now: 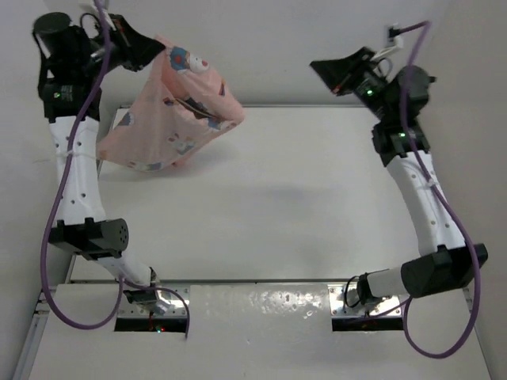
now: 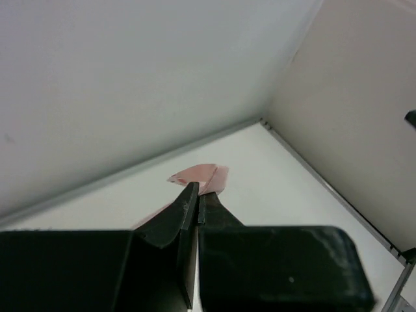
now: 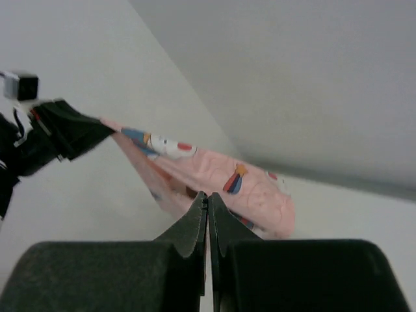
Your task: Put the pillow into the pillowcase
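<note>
The left gripper [image 1: 153, 47] is clamped tight on a top corner of the pillowcase [image 1: 178, 119]. In the left wrist view its 2 fingers [image 2: 185, 211] meet, with a tuft of pink cloth [image 2: 201, 174] poking out past their tips. This gripper is raised at 10 o'clock over the table [image 1: 301, 206]. The pillowcase hangs from it toward 5 o'clock, puffed and creased. Its lower edge is by the table's 10 o'clock corner; I cannot tell whether it touches. Only pink printed cloth shows, so I cannot tell whether the pillow is inside.

The right gripper [image 1: 319, 66] is raised at 1 o'clock, well apart from the pillowcase, its tips pointing toward 9 o'clock. In its wrist view the 2 fingers [image 3: 192, 224] are pressed together with nothing between them, and the pillowcase [image 3: 234, 188] hangs beyond them.
</note>
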You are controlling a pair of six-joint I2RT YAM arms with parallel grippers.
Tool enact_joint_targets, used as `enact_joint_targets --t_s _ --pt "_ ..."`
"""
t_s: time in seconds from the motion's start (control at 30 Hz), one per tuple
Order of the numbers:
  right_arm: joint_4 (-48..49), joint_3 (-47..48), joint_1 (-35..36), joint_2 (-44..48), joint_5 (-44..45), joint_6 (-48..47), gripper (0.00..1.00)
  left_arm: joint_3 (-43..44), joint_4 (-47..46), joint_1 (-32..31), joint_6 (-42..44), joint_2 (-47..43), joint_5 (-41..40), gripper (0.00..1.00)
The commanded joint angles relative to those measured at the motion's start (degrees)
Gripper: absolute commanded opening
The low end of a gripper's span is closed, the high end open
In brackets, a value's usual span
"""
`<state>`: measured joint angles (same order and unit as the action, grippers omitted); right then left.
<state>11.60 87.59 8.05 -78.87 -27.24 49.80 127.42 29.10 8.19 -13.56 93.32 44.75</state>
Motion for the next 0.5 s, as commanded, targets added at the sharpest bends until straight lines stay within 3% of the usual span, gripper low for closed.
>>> enact_joint_targets --t_s 0.0,0.17,0.2,0.23,0.3,0.43,0.47 --pt "-2.4 -5.8 6.2 -2.7 -0.8 -4.8 0.01 0.5 -1.4 -4.0 4.5 -1.2 -3.7 0.0" --pt "-4.6 -5.8 10.8 -3.7 -1.4 -7.7 0.38 11.4 -2.3 -4.9 8.3 0.1 -6.3 0.0" --pt "-5.2 -5.2 11.9 -4.1 -2.0 -8.6 0.57 12.0 -2.6 -4.8 8.7 -0.1 -6.8 0.0" --pt "-5.2 -4.6 12.3 -4.5 -2.7 -9.5 0.65 12.6 -2.7 -4.8 9.1 -0.1 -6.2 0.0" --pt "-6.6 -2.6 13.0 -5.9 -5.1 -12.0 0.98 13.0 -3.1 -4.8 9.5 -0.5 -0.2 0.0" --pt "-6.2 -3.5 12.8 -7.6 -8.5 -16.7 0.99 14.0 -5.6 -2.3 10.1 -3.0 10.2 0.0" --pt "-4.8 -5.3 11.6 -7.9 -9.8 -16.5 0.99 13.8 -9.5 -1.2 6.9 -3.5 12.6 0.0"
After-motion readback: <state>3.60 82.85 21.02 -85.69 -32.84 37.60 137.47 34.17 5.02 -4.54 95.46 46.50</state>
